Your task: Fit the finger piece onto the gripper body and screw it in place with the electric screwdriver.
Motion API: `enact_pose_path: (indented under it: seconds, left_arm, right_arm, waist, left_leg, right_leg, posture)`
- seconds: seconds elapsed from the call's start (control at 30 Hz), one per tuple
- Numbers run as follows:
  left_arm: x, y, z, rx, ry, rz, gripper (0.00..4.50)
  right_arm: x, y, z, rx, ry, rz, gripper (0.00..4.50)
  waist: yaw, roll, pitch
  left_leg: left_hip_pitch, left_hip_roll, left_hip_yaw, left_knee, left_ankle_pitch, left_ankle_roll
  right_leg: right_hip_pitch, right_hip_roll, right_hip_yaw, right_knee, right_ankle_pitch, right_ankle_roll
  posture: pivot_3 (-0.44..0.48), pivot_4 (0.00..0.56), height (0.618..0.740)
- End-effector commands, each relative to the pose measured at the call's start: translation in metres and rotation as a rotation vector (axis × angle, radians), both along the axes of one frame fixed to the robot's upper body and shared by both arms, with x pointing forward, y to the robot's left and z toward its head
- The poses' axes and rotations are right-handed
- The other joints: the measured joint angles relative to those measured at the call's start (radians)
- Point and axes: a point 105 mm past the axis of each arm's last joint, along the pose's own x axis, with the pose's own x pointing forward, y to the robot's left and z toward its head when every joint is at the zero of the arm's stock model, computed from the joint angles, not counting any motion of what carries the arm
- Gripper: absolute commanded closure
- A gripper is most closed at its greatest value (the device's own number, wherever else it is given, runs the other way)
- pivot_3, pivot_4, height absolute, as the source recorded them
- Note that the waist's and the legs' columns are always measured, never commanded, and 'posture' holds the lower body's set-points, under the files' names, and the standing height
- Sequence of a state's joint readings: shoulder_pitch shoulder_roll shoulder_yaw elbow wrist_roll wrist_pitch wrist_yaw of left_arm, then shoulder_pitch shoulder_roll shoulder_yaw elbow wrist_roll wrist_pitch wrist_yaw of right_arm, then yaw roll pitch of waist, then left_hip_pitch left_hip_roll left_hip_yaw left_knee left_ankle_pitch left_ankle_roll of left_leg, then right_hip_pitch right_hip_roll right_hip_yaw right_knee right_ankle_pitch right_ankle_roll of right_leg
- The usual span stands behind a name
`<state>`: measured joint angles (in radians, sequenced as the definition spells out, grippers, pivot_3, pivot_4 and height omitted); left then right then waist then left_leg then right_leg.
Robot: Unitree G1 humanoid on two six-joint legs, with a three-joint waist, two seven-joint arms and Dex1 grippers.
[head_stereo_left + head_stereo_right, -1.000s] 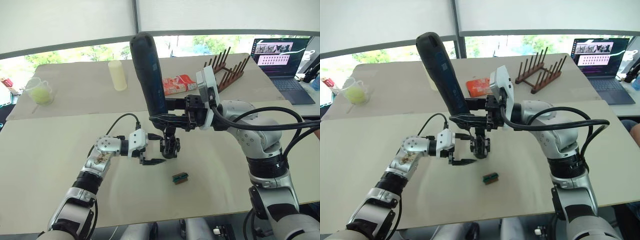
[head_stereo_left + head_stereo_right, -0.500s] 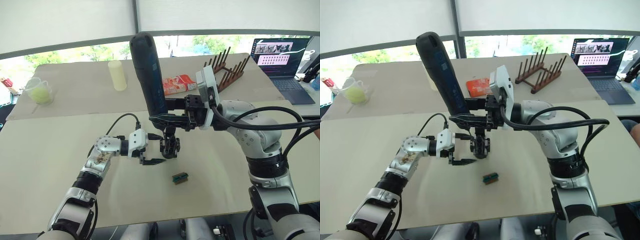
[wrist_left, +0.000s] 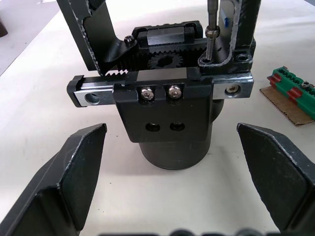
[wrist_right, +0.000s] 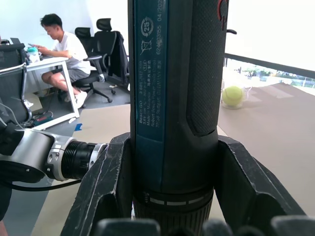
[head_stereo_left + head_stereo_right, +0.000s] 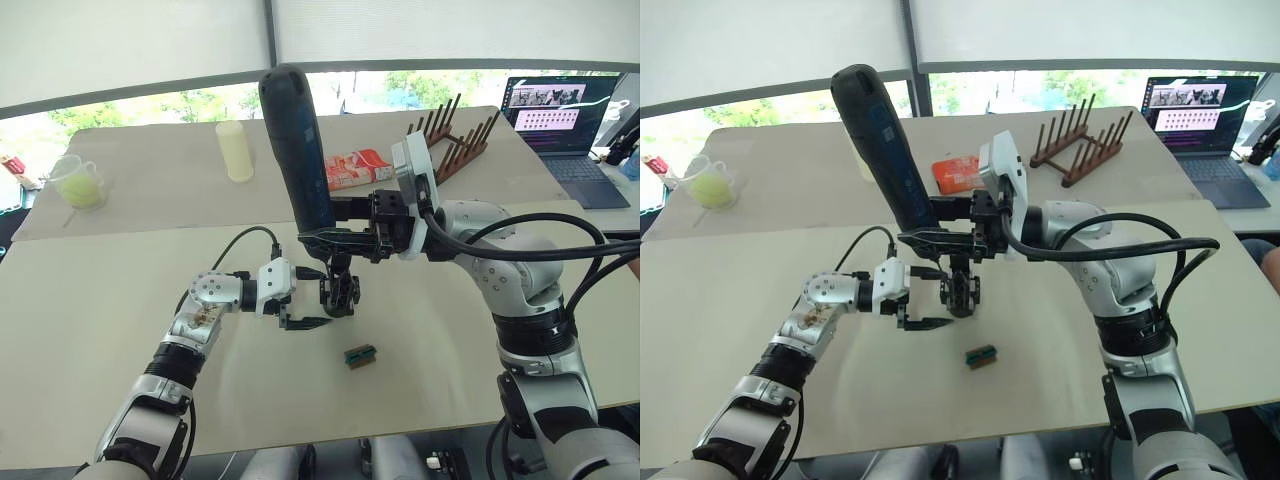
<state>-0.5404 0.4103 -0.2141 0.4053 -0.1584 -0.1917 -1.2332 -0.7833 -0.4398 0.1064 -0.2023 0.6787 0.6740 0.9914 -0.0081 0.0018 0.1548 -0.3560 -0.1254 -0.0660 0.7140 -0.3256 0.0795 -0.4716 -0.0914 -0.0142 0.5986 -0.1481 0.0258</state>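
Gripping the electric screwdriver (image 5: 296,150) between its two fingers, the right gripper (image 5: 345,238) holds the tool nearly upright above the gripper body (image 3: 170,115), its thin bit reaching down to a screw on the finger piece (image 3: 231,42) seated at one end of the body's rail. The left gripper (image 5: 305,315) rests spread wide on the table (image 5: 90,310), one finger (image 3: 59,189) on either side of the body's round base without touching it. A small green block (image 5: 361,355) lies near.

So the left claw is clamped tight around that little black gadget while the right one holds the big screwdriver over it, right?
Not quite. The left gripper is open: in the left wrist view its fingers stand apart on either side of the gripper body, not touching it. The right gripper does hold the electric screwdriver over it.
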Motion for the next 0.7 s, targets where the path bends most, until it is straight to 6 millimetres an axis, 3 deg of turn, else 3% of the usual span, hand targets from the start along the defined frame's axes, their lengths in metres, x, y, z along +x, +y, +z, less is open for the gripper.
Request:
enact_pose_path:
  seconds: [0.03, 0.7]
  left_arm:
    - [0.0002, -0.0022, 0.0102, -0.009, -0.046, -0.013, 0.0]
    - [-0.0003, -0.0008, 0.0095, -0.01, -0.047, -0.003, 0.0]
  right_arm:
    - [-0.0086, 0.0037, 0.0182, 0.035, -0.091, 0.037, 2.6]
    - [-0.0101, 0.0036, 0.0153, 0.019, -0.129, 0.073, 2.6]
  waist:
    - [0.0, 0.0, 0.0]
    - [0.0, 0.0, 0.0]
  left_leg:
    - [0.0, 0.0, 0.0, 0.0, 0.0, 0.0]
    - [0.0, 0.0, 0.0, 0.0, 0.0, 0.0]
  right_leg:
    - [0.0, 0.0, 0.0, 0.0, 0.0, 0.0]
    - [0.0, 0.0, 0.0, 0.0, 0.0, 0.0]
  posture:
    - [0.0, 0.15, 0.74]
    - [0.0, 0.15, 0.74]
